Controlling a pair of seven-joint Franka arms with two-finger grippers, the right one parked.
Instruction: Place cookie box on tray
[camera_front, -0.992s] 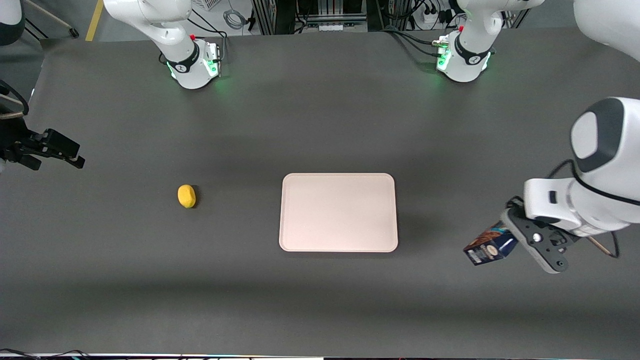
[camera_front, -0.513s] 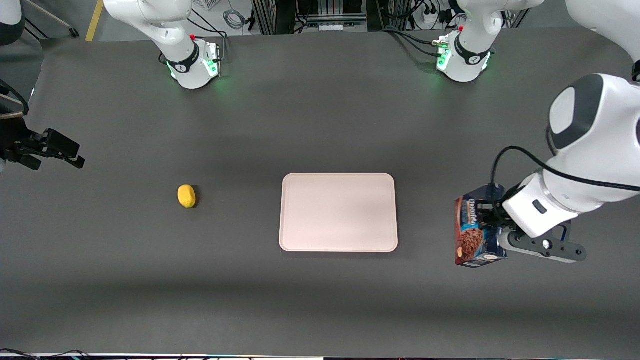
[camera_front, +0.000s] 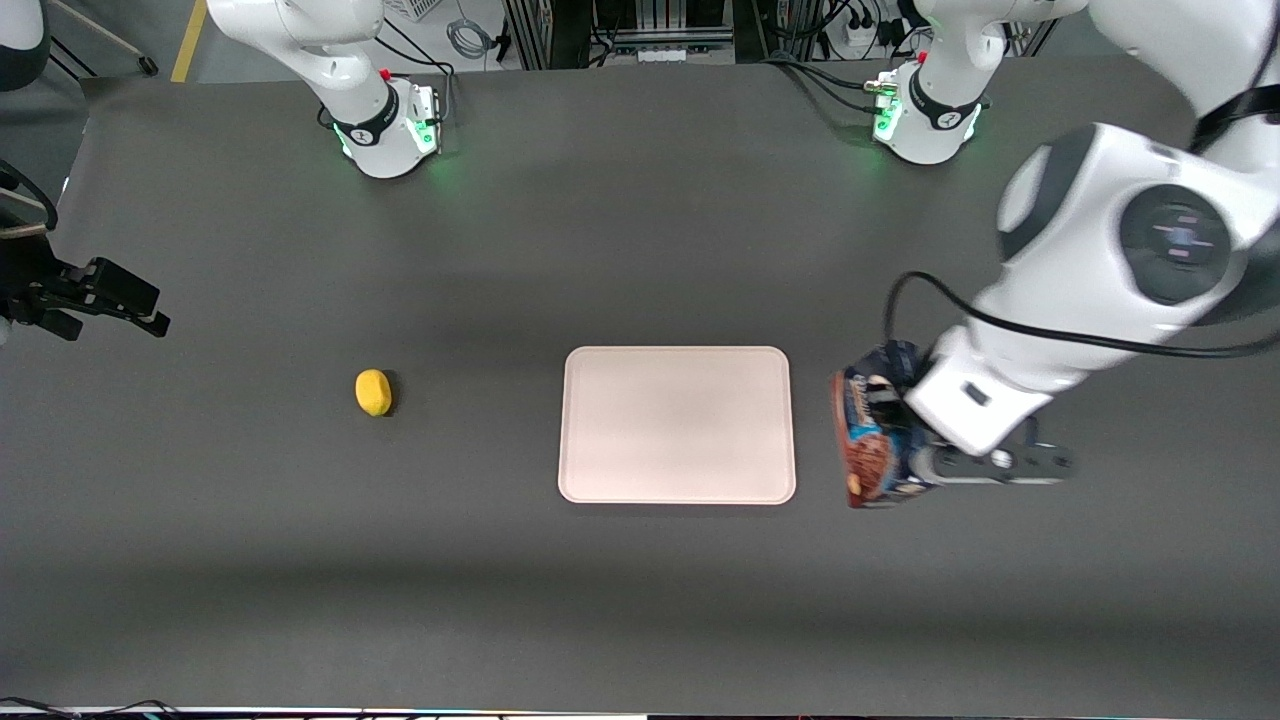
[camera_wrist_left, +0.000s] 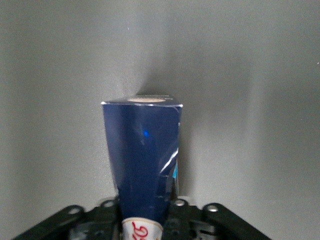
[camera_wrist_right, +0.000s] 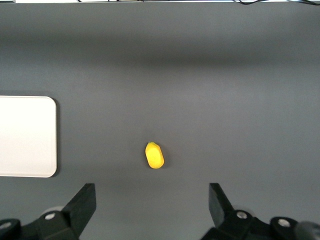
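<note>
My gripper (camera_front: 900, 440): clamped on the cookie box (camera_front: 872, 440), carried above the table (camera_front: 600, 250), right of centre in the front frame; in the wrist view the gripper (camera_wrist_left: 145, 220) pinches the carton at its near end. Cookie box, wrist view (camera_wrist_left: 142, 155): dark navy carton, a plain blue side facing the camera, a strip of white with red lettering showing at the gripped end, the free end pointing out over bare grey surface. Cookie box, front view: brown cookie picture facing outward, long axis running up and down the frame, held just beside the right-hand rim of the tray (camera_front: 676, 425) but not over it. Tray: pale pink-white rectangle with rounded corners, flat on the table at the frame's centre, nothing on it; also seen at the left edge of the parked arm's wrist frame (camera_wrist_right: 27, 136). Yellow lump (camera_front: 373, 392): on the table, left of centre, well apart from the tray, toward the parked arm's end.
</note>
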